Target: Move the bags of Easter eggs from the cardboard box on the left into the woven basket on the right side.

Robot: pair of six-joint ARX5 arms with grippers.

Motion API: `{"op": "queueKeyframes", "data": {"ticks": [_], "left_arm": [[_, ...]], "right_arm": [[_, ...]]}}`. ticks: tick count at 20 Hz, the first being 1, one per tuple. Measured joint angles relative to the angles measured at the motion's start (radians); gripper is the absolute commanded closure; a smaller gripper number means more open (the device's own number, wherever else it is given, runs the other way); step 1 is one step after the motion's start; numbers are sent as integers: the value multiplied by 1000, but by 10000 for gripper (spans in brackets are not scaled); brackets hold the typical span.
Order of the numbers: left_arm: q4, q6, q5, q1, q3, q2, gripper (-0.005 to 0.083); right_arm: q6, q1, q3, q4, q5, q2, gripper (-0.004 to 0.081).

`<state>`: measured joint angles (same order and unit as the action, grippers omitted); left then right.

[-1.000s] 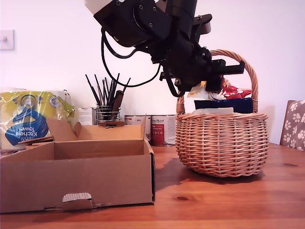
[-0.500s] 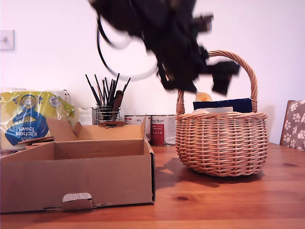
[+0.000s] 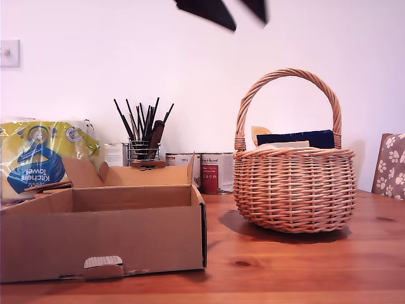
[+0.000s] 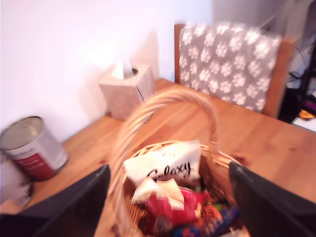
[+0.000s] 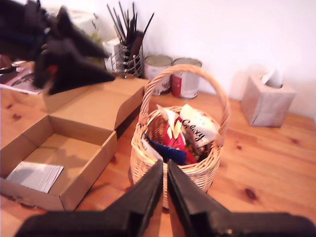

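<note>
White wall backs a pine table (image 3: 297, 266); both crinkly egg bags, white (image 5: 198, 129) and cream-red (image 4: 170, 200), lie in the round tan wicker basket (image 3: 294, 190), hidden in the exterior view. Far left, the brown cardboard box (image 3: 101, 240). My first gripper (image 4: 168, 197) gapes empty, blurred; my second gripper (image 5: 165, 185) is pinched, empty

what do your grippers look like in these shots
Both are matte black. My first gripper shows two broad, flat black fingers. My second gripper has long wedge fingers tapering to narrow tips. Exterior view shows only blurred black shapes of an arm; no cables or markings are visible.
</note>
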<state>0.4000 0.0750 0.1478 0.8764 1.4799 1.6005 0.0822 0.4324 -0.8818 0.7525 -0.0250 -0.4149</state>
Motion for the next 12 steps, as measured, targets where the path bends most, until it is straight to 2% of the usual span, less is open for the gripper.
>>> {"op": "queueKeyframes", "data": {"ticks": [2,5,8,12], "left_arm": [[64,0,-11,-14,-1,0,792],[51,0,-32,-38,-34,-32,792],[-43,0,-41,-70,-197,-175,792],[-150,-16,-43,-156,-414,-381,792]], "right_arm": [[-2,0,0,-40,22,-34,780],[-3,0,0,-122,40,-61,780],[-18,0,25,-231,41,-67,781],[-48,-1,153,-359,-7,-68,781]]}}
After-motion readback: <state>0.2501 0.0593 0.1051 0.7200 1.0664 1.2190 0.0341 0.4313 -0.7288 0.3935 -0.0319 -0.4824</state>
